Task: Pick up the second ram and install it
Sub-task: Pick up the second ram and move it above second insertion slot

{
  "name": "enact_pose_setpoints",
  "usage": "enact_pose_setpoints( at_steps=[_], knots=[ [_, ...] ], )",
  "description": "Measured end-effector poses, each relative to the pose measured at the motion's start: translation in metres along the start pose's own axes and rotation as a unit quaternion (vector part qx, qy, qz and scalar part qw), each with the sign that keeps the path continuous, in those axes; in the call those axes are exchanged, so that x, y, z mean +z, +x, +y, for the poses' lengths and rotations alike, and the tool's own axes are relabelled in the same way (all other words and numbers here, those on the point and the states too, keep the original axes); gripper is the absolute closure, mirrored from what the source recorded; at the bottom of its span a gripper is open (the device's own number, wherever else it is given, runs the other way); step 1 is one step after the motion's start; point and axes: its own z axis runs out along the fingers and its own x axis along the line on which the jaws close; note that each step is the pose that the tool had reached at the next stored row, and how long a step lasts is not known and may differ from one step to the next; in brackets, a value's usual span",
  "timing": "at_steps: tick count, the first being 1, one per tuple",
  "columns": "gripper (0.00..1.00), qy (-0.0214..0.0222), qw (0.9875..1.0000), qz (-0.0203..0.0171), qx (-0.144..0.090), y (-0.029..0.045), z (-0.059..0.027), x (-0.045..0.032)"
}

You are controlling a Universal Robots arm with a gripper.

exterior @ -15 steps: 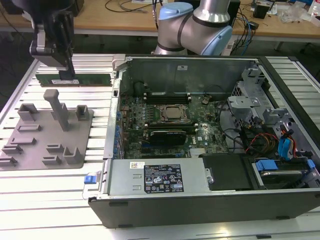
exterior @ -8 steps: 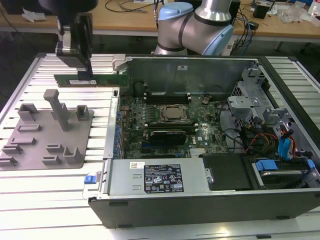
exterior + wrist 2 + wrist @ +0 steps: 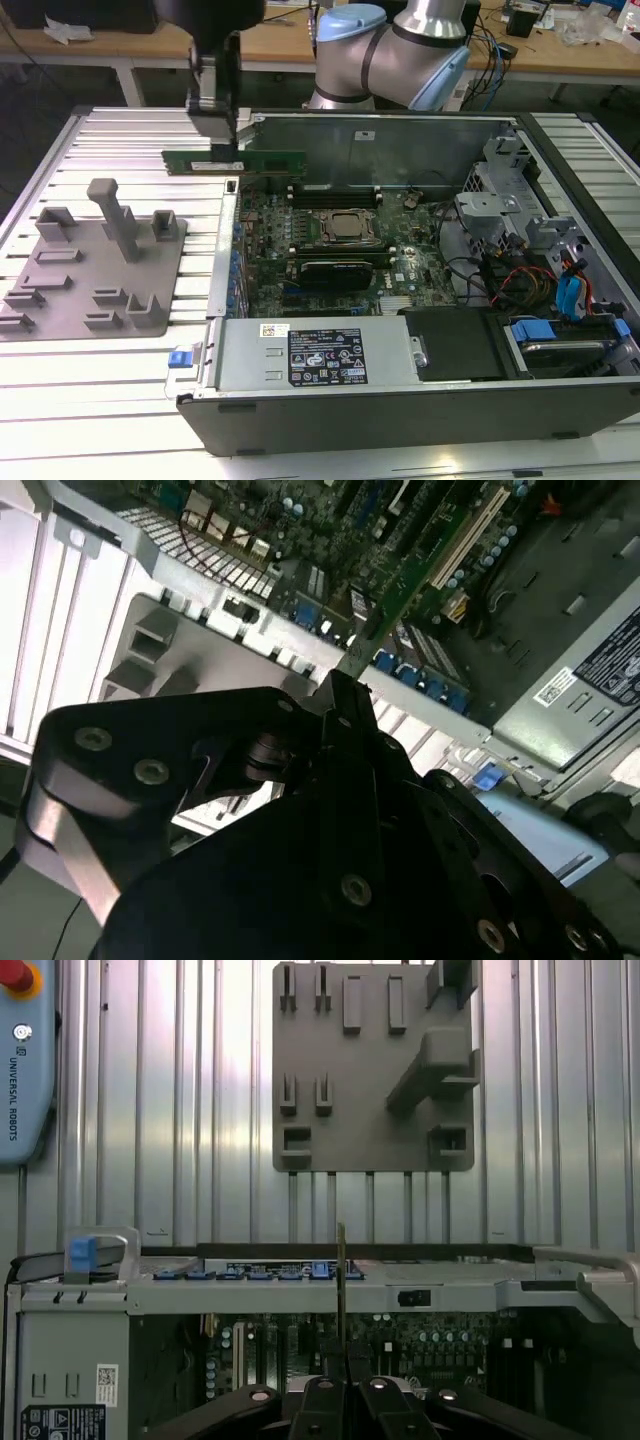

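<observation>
The second ram is a long green stick, held level in the air over the open computer case's wall on the exterior view's left. My gripper is shut on its upper edge, coming down from above. In the first wrist view the ram shows edge-on as a thin line running out from the gripper over the case wall. In the second wrist view the green stick sticks out past the gripper toward the motherboard. The memory slots lie behind the processor socket.
A grey fixture plate with an upright post lies on the ribbed table at the exterior view's left. Inside the case are a black expansion card, the power supply and drive bays with cables.
</observation>
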Motion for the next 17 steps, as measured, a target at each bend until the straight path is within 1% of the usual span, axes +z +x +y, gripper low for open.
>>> enact_pose_setpoints(
  at_steps=[1, 2, 5, 7, 8, 10, 12, 13, 14, 15, 17],
  knots=[
    [0.91, -0.0007, 1.0, 0.0001, 0.0, 0.0, -0.0133, 0.0001],
    [0.91, -0.001, 1.0, 0.0001, 0.0, 0.0, -0.0185, 0.0001],
    [0.91, -0.0013, 1.0, 0.0001, 0.0, 0.0, -0.0298, 0.0002],
    [0.91, -0.0017, 1.0, 0.0, 0.0, 0.0001, -0.0499, 0.0002],
    [0.91, -0.0019, 1.0, 0.0001, 0.0, 0.0001, -0.0619, 0.0],
    [0.91, -0.0021, 1.0, 0.0001, 0.0, 0.0001, -0.0721, -0.0002],
    [0.91, -0.0025, 1.0, 0.0001, 0.0, 0.0001, -0.0918, -0.0005],
    [0.91, -0.0026, 1.0, 0.0001, 0.0, 0.0001, -0.099, -0.0007],
    [0.91, -0.003, 1.0, 0.0, 0.0, 0.0001, -0.1101, -0.0005],
    [0.91, -0.0035, 1.0, -0.0001, 0.0, 0.0002, -0.1175, 0.0007],
    [0.91, -0.0043, 1.0, 0.0001, 0.0, 0.0002, -0.1226, 0.0048]
  ],
)
